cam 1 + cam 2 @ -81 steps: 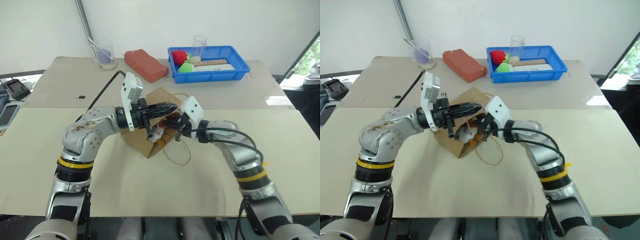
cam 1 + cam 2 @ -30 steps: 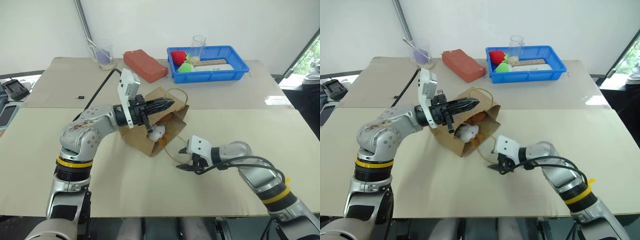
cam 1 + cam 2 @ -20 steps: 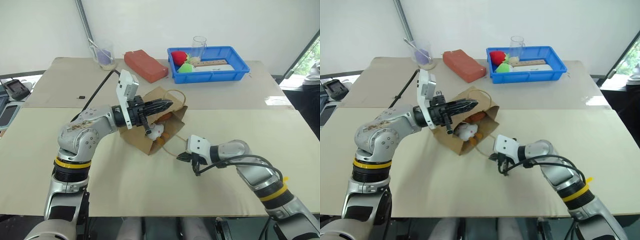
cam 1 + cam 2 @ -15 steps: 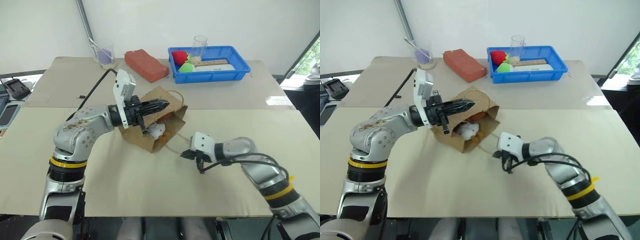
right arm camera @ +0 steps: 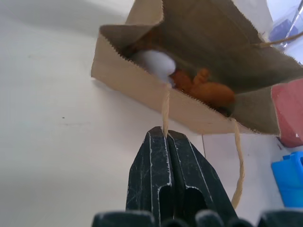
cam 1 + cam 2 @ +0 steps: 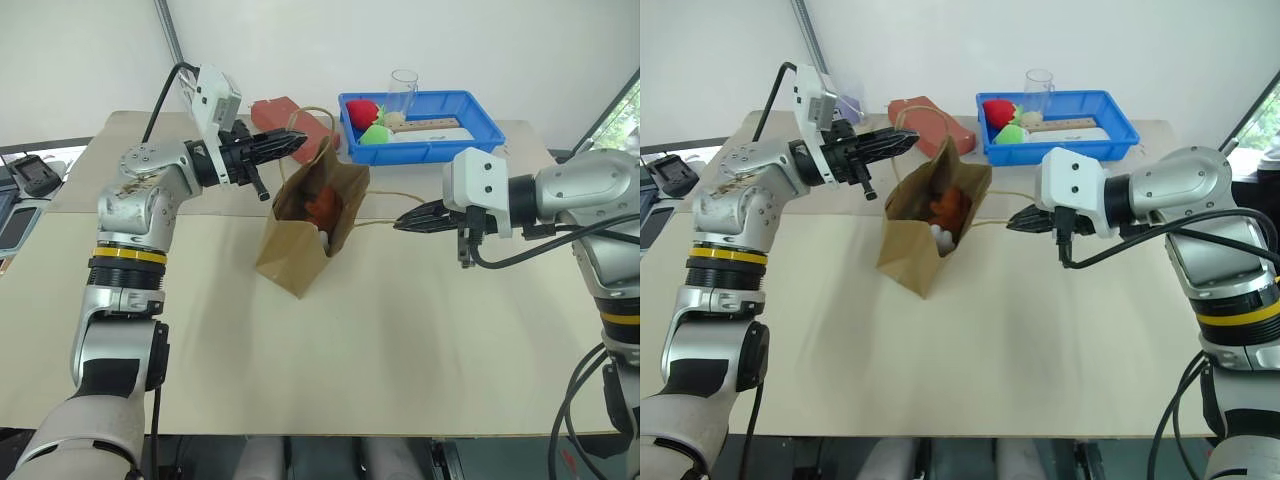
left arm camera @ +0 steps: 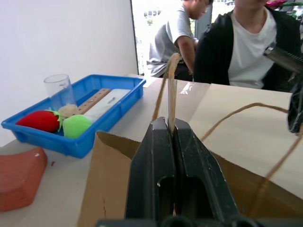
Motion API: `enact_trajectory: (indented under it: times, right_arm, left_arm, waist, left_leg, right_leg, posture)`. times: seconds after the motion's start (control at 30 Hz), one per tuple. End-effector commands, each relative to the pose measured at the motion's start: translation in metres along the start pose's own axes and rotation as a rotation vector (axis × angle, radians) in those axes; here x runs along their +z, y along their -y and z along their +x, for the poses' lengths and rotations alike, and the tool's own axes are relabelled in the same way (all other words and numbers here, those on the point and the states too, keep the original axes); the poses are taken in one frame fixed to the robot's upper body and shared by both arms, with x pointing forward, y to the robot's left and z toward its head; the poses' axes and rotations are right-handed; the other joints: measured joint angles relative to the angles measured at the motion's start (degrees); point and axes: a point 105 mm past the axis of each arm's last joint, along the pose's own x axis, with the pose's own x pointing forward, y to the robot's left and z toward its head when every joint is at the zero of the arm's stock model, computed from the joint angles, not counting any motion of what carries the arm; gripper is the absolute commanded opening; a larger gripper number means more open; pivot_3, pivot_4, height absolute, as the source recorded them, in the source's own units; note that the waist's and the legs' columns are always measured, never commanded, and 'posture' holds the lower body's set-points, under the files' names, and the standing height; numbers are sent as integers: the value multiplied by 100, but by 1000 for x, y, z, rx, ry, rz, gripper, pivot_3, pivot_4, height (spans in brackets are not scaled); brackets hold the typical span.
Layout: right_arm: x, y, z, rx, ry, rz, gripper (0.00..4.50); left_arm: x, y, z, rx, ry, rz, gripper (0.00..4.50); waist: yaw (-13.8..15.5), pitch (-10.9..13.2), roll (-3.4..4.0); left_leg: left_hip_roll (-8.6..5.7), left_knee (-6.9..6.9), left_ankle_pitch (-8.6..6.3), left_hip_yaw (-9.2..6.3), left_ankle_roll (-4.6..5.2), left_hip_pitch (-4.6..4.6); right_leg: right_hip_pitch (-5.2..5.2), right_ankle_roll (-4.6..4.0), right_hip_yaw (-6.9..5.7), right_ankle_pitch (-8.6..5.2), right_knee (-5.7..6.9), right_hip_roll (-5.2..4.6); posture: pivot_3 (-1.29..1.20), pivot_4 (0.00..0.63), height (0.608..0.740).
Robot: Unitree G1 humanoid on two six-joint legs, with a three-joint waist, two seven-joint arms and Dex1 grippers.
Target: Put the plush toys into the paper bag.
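A matte beige table (image 6: 420,330) stands before a plain white wall (image 6: 300,50). On it the creased kraft paper bag (image 6: 300,240) stands tilted, mouth open, the soft plush toys (image 5: 189,78) inside: one white, one orange-brown. The left gripper (image 6: 298,138) is pressed together on one twine handle (image 7: 171,90); the right gripper (image 6: 402,224) pinches the other handle (image 5: 165,106). Behind sit a glossy blue plastic tray (image 6: 480,140), a clear cup (image 6: 402,88) and a reddish block (image 6: 275,110).

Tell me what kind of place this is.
Probably a robot test lab or workshop: a plain table set with odd props, such as a blue tray of soft toys and a paper bag, while seated people watch.
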Motion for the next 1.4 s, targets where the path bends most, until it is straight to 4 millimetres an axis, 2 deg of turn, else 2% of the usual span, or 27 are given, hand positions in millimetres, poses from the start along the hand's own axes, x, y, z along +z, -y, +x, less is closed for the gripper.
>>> enact_trajectory:
  times: [0.03,0.13,0.33,0.57,0.77,0.8,0.83,0.93,1.1,1.17,1.3,1.4]
  right_arm:
    - [17,9,-13,-26,6,-87,47]
    - [32,12,-16,-28,28,-117,47]
    - [53,20,-23,-48,57,-149,47]
    - [51,16,-6,-46,59,-126,47]
    - [50,16,3,-64,71,-84,47]
    - [50,16,3,-66,77,-78,664]
    - [51,15,4,-65,85,-73,895]
    - [57,16,3,-69,121,-52,1968]
    - [62,23,-7,-104,164,4,3731]
    - [62,26,-15,-125,178,34,4401]
    - [61,29,-30,-170,224,99,4455]
    - [54,28,-41,-198,248,178,4455]
  left_arm:
    - [15,-1,8,-14,45,63,0]
    - [15,-2,13,-8,63,69,0]
    - [30,-12,20,36,125,91,0]
    - [19,-7,22,11,108,77,0]
    - [7,1,12,0,73,47,0]
    - [4,1,9,6,57,42,619]
    - [1,1,6,8,41,35,893]
    - [-1,3,-2,13,30,26,2199]
    - [12,4,-16,28,46,30,4489]
    - [19,8,-24,21,42,35,4500]
    - [28,14,-48,28,10,20,4500]
    - [25,16,-71,66,-23,-43,4500]
  waist:
    - [3,0,0]
    - [4,0,0]
    - [0,0,0]
    - [-5,0,0]
    - [-5,0,0]
    - [-6,0,0]
    - [-8,0,0]
    - [-15,0,0]
    - [-7,0,0]
    - [-12,0,1]
    - [-23,1,1]
    - [-24,1,1]
  left_leg:
    - [0,1,0,-2,0,-8]
    - [0,8,0,-5,0,-38]
    - [-3,22,1,-4,0,-74]
    - [-3,22,1,-3,0,-71]
    - [-4,25,1,-5,0,-71]
    - [-3,26,1,-6,-1,-71]
    - [-3,27,1,-7,-1,-71]
    - [-3,28,1,-7,-1,-68]
    - [-3,34,1,-9,-1,-70]
    - [-2,34,1,-10,-1,-71]
    - [1,33,1,-11,-1,-69]
    - [3,33,1,-12,-1,-64]
  right_leg:
    - [-7,0,-1,0,5,0]
    - [-34,1,-4,2,16,-2]
    - [-78,1,-4,3,28,-5]
    - [-75,1,-4,3,32,-4]
    - [-83,1,-4,3,73,-5]
    - [-82,1,-4,3,74,-5]
    - [-82,1,-4,3,74,-4]
    - [-82,1,-4,3,77,-4]
    - [-81,1,-4,3,80,-4]
    - [-81,1,-5,3,80,-4]
    - [-82,1,-4,3,82,-3]
    - [-79,1,-4,3,85,-1]
  posture:
    - [0,150,740]
    - [0,150,740]
    - [0,150,740]
    - [0,150,740]
    - [0,150,740]
    - [0,150,740]
    - [0,150,740]
    - [0,150,740]
    - [0,150,740]
    - [0,150,740]
    - [0,150,740]
    - [0,150,740]
